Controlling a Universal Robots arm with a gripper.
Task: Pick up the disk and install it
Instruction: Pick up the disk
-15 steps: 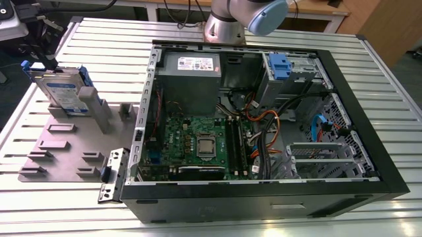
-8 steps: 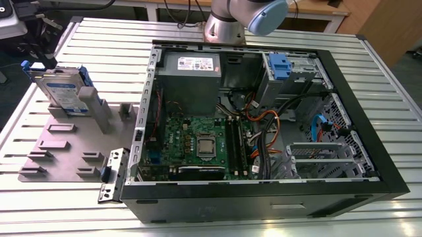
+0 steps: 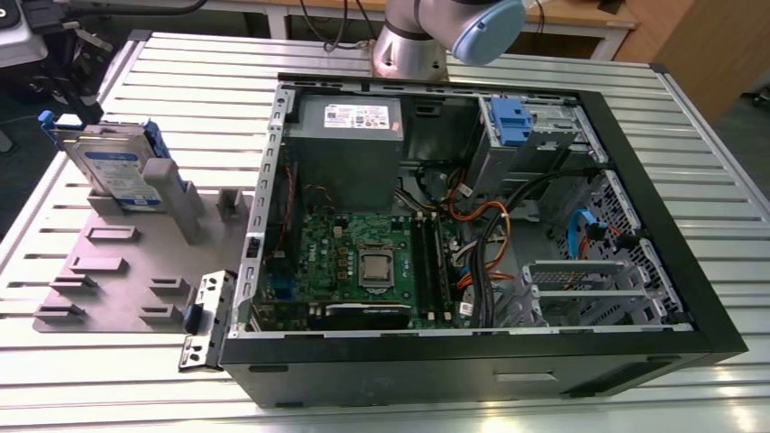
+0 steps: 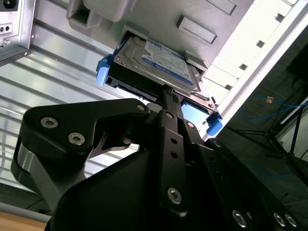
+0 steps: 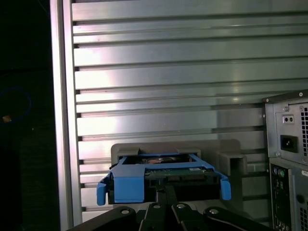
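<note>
Open black computer case, lying on a slatted metal table. Inside the case:
- green motherboard
- grey power supply with white sticker
- blue latch
- orange cables

Beside the case, on the exterior view's left: grey fixture plate.

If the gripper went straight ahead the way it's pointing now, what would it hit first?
Most likely the disk: in both wrist views the gripper points at its near edge, within the blue bracket. The gap left is unclear.
</note>
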